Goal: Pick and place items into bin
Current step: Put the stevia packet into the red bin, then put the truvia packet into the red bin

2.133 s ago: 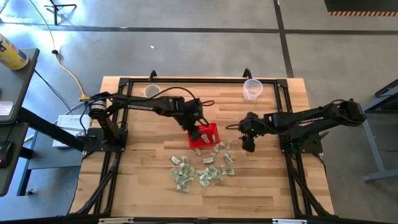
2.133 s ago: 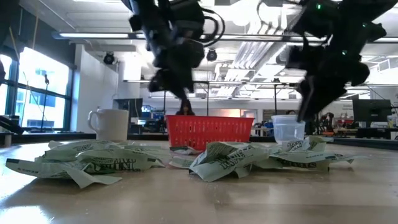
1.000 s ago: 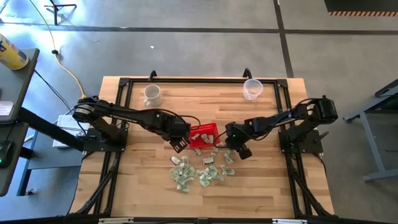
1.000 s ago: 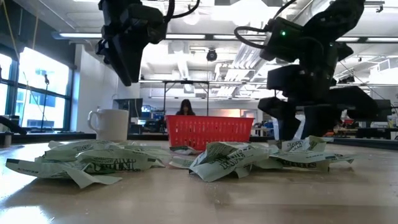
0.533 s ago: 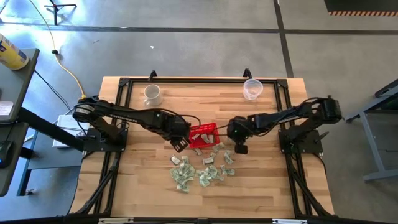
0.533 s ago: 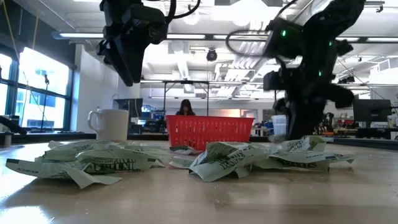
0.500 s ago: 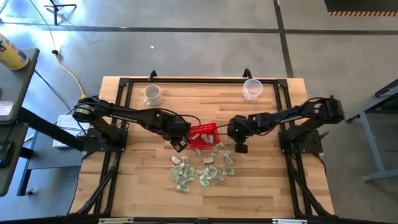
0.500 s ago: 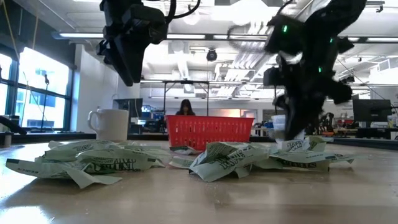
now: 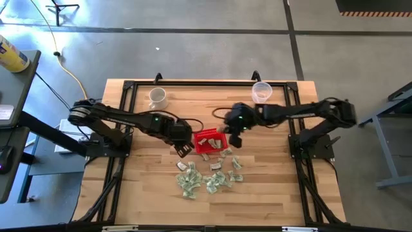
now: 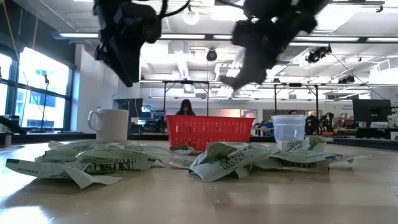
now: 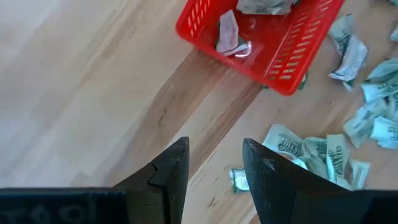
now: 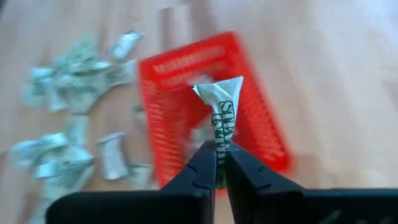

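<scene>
Right claw (image 12: 216,167) clenched on one wrapper piece (image 12: 222,118) above the red basket (image 9: 210,142).
Left claw (image 11: 214,163) is held released, empty, at the basket's 9 o'clock; loose wrappers (image 9: 207,174) are scattered on the counter (image 9: 141,187) at its 6 o'clock.

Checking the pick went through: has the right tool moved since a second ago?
Yes. In the high view the right tool has moved from the scattered wrappers toward the clear cup's end, now beside the red basket, shut on a wrapper.
</scene>
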